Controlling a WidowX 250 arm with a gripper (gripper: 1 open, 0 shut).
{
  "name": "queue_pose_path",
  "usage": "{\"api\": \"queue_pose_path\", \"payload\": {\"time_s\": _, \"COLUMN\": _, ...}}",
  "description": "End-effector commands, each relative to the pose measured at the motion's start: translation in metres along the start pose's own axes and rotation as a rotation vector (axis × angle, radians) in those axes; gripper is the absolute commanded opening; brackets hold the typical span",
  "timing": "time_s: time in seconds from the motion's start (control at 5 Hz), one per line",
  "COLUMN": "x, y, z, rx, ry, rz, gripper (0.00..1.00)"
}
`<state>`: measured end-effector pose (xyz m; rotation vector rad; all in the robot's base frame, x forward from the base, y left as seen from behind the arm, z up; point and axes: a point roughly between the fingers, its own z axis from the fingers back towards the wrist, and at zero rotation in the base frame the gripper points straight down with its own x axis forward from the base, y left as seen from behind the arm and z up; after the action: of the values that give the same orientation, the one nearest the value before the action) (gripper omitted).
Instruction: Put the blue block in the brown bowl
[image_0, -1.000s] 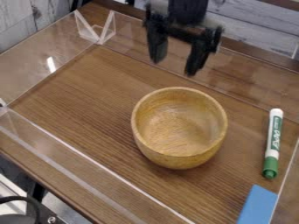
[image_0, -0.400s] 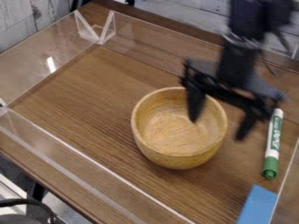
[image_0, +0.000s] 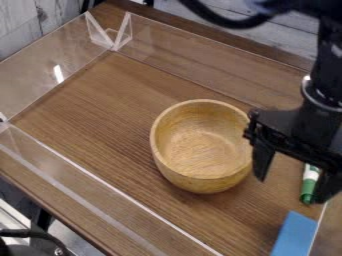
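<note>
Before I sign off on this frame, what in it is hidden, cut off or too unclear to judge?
- Blue block: cut off by the bottom edge of the camera view, so its full length is unseen.
- Marker pen: mostly hidden behind the gripper; only its green lower end shows.
- Arm above the gripper: cut off by the right and top edges.
- Brown bowl: its right rim is partly covered by the gripper.

Dark wood-grain table (image_0: 94, 110), clear acrylic walls around edge. Brown bowl (image_0: 203, 146) sits upright at centre, empty. Green-and-white marker pen (image_0: 310, 186) lies on table at 4 o'clock from bowl, mostly hidden behind arm. Blue block (image_0: 295, 236) flat on table at 5 o'clock, cut by frame bottom, near pen.
</note>
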<state>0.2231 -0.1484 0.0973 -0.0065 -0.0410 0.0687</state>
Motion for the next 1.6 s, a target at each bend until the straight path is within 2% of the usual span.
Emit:
{"api": "queue_pose_path", "payload": {"time_s": 0.0, "x": 0.001, "y": -0.008, "z": 0.001, "rx": -0.026, "ry": -0.040, "rz": 0.003, "gripper": 1.00}}
{"api": "queue_pose_path", "payload": {"time_s": 0.6, "x": -0.004, "y": -0.008, "z": -0.023, "rx": -0.063, "ry": -0.050, "rz": 0.027, "gripper": 1.00}}
{"api": "queue_pose_path", "payload": {"time_s": 1.4, "x": -0.009, "y": -0.007, "z": -0.055, "rx": -0.098, "ry": -0.067, "rz": 0.028, "gripper": 1.00}}
